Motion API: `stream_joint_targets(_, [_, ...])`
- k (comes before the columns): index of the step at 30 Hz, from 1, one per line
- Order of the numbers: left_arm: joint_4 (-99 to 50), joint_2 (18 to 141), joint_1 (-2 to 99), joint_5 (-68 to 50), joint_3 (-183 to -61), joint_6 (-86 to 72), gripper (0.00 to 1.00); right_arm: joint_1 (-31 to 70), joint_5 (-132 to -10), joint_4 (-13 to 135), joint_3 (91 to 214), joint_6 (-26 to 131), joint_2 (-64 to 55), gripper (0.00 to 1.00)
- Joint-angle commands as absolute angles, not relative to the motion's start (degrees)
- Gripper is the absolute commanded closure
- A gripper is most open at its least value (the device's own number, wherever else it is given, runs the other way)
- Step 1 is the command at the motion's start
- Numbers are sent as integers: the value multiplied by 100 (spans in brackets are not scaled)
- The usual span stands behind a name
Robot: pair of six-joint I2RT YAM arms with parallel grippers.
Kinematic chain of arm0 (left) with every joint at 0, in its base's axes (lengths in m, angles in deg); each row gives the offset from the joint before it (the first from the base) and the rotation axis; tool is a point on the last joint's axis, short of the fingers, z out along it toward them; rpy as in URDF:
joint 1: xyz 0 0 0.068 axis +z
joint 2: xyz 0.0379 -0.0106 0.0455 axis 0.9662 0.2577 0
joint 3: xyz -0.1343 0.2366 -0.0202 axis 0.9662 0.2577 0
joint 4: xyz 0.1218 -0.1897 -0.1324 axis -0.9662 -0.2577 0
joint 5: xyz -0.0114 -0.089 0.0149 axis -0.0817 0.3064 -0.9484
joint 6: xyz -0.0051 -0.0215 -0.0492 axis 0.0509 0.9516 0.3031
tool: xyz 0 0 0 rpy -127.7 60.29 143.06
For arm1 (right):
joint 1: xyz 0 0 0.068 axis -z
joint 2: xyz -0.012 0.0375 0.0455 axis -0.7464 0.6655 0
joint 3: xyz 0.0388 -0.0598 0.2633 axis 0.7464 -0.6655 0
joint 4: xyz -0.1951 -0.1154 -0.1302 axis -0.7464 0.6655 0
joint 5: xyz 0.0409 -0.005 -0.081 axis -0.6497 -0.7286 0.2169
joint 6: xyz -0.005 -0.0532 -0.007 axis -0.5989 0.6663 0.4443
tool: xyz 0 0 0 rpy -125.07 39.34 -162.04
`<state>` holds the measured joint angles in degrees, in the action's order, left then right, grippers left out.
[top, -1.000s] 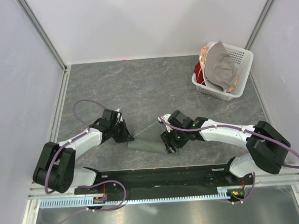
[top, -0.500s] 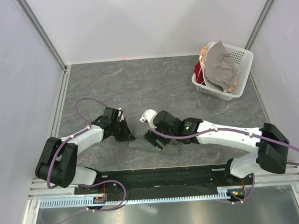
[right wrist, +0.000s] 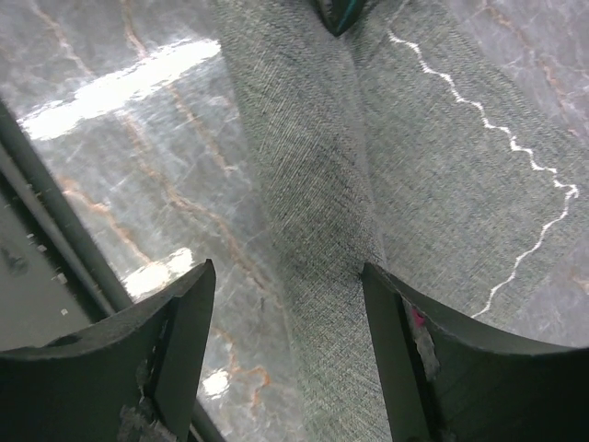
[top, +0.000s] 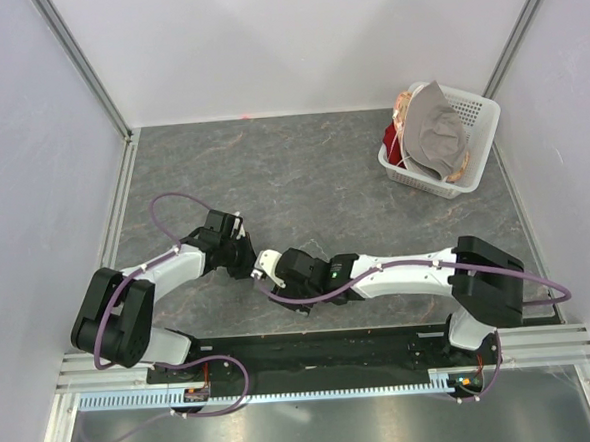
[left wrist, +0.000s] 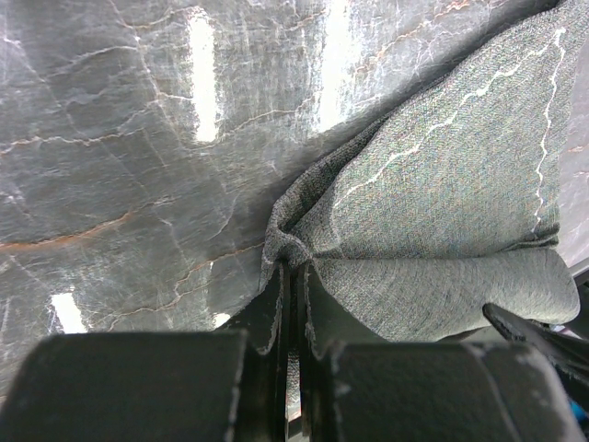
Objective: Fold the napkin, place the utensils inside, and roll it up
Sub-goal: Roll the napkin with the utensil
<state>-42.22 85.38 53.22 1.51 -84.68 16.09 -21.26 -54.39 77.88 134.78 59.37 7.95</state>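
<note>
right arm has swung left across the work area. top view: i see right gripper (top: 266, 268) just beside left gripper (top: 239, 256). left wrist: pincer clenched on napkin (left wrist: 442, 203) fold. right wrist: jaws released, straddling the rolled napkin on table (right wrist: 110, 166).

Napkin (left wrist: 442, 212): dk grey-green weave w/ pale wavy stitched hem line. Teal sliver (right wrist: 342, 11) at its fold. Surface (top: 301, 160): grey stone-look, white & rust veins, bright glare streaks. Far right corner: white lattice basket (top: 484, 119) w/ pale grey-beige cloth (top: 435, 132) & sth red (top: 391, 137). Left arm (top: 168, 274) & right arm (top: 398, 272): white + black, purple cables (top: 154, 215). Left pincer (left wrist: 293, 276) & right pincer (right wrist: 287, 272): black. Walls (top: 294, 41): pale lilac-white.
</note>
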Motion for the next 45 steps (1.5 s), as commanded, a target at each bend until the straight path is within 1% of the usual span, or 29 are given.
stream_joint_targets(1, [-4380,8613,5318,195,-8585,1358,98,-2142,-5080,7518,13477,6090,927,27])
stream_joint_targets(8, [-4380,8543,5318,283,-8620,1306,98,-2072,-5080,7412,13381,6116,1199,27])
stream_joint_targets(9, [-4372,8508,5327,292,-8628,1305,97,-2054,-5106,7386,13354,6116,1217,27])
stream_joint_targets(10, [-4372,8481,5327,283,-8637,1305,92,-2011,-5132,7377,13345,6108,1226,27])
stream_joint_targets(12, [-4372,8394,5318,248,-8646,1297,85,-1958,-5141,7333,13302,6099,1252,28])
stream_joint_targets(13, [-4372,8289,5318,213,-8655,1288,79,-1897,-5219,7333,13275,6099,1253,28])
stream_joint_targets(15, [-4380,8174,5318,99,-8672,1305,70,-1826,-5290,7281,13214,6081,1261,29])
stream_joint_targets(16, [-4406,8026,5318,46,-8699,1323,61,-1756,-5421,7272,13187,6081,1261,29])
stream_joint_targets(19, [-4486,7831,5327,-182,-8734,1349,51,-1641,-5658,7166,13073,6064,1270,30])
stream_joint_targets(23, [-4582,7463,5336,-533,-8708,1411,46,-1527,-5817,7035,12968,6037,1340,32])
stream_joint_targets(24, [-4591,7253,5327,-752,-8638,1446,42,-1414,-6035,6973,12907,5994,1393,34])
stream_joint_targets(26, [-4591,7111,5327,-868,-8559,1446,40,-1282,-6204,6886,12871,5941,1376,35])
stream_joint_targets(29, [-4548,6847,5336,-1105,-8410,1464,40,-1106,-6687,6797,12801,5914,1332,42])
stream_joint_targets(32, [-4416,6531,5327,-1237,-8198,1586,40,-938,-7223,6762,12792,5914,1323,46])
stream_joint_targets(35, [-4092,6162,5327,-1107,-7944,1675,40,-763,-7785,6753,12818,5905,1411,49])
stream_joint_targets(41, [-3240,5748,5327,-351,-7425,1806,40,-420,-8796,6788,12932,5757,1744,50])
stream_joint_targets(45, [-2930,5756,5318,-113,-7188,1885,44,-244,-9192,6841,13029,5686,2008,50])
